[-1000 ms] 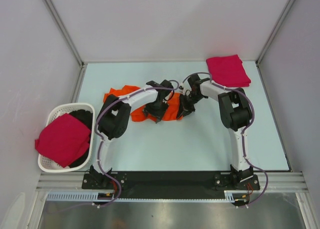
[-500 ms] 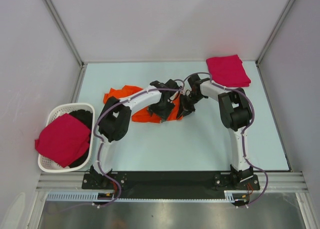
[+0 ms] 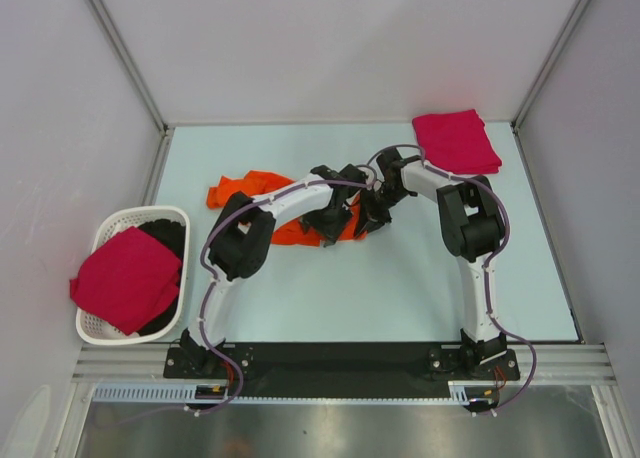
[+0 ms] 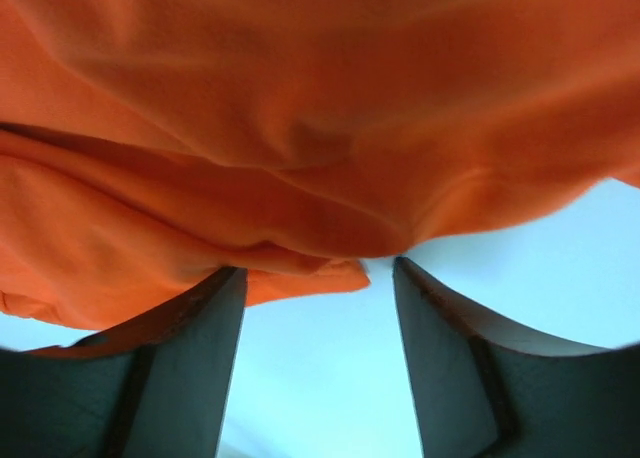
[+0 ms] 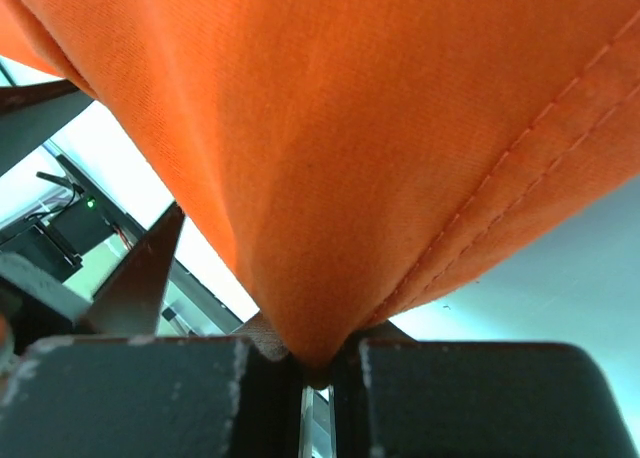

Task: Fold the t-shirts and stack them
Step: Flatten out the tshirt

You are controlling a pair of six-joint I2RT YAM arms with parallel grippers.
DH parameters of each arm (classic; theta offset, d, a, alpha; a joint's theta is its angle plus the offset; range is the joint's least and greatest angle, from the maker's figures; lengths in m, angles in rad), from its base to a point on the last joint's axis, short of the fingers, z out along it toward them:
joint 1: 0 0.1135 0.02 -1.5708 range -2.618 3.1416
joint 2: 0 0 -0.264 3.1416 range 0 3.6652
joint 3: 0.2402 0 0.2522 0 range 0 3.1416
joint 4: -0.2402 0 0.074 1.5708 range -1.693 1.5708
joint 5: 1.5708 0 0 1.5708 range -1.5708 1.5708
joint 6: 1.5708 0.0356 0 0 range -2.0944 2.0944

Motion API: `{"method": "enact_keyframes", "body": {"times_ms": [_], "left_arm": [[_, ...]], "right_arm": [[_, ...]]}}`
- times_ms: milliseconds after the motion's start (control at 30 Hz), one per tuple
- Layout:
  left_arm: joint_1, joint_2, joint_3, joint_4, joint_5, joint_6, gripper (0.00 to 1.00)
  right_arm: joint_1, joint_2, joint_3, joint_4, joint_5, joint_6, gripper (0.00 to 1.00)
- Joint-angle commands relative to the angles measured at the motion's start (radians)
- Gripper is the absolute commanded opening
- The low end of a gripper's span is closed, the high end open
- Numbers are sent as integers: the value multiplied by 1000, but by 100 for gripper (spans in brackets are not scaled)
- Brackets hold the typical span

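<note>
The orange t-shirt [image 3: 250, 192] lies crumpled at mid table. My right gripper [image 3: 372, 216] is shut on its right edge; in the right wrist view the cloth [image 5: 380, 138] is pinched between the closed fingers [image 5: 160, 398]. My left gripper [image 3: 330, 218] is open at the shirt's near right part; in the left wrist view the orange folds [image 4: 300, 108] hang just past the spread fingers [image 4: 180, 368], with bare table between them. A folded crimson-pink t-shirt [image 3: 456, 141] lies at the far right. Another crimson-pink t-shirt [image 3: 125, 278] lies on the basket.
A white slatted basket [image 3: 100, 328] stands at the left table edge with dark cloth [image 3: 160, 233] under the pink shirt. Grey walls and metal frame posts enclose the table. The arms' bases sit on the black rail [image 3: 340, 358] at the near edge.
My left gripper has moved right along the orange shirt, toward my right gripper. The shirt's right part has kept about the same width. The right gripper has stayed in place.
</note>
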Motion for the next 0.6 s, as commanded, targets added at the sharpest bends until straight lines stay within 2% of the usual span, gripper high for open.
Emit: {"method": "enact_keyframes", "body": {"times_ms": [0,33,133,167,333,467,567], "left_arm": [[23,3,-20,7,-43,-10,62],[26,5,-21,9,-44,-10,58],[32,24,-17,1,-70,-17,27],[34,28,-14,-6,-76,-19,1],[37,-4,-21,-3,-70,-31,0],[50,-130,-29,-6,-64,-54,0],[76,-268,20,-48,-92,-82,0]], "right_arm": [[-3,-61,3,-11,-18,-18,4],[-1,-65,0,-12,-17,-21,4],[-4,-69,-8,-11,-18,-22,4],[-4,-70,-8,-11,-18,-22,4],[-7,-73,-5,-12,-17,-25,4],[-12,-88,16,-38,-8,-34,4],[-23,-119,65,-83,18,-53,4]]}}
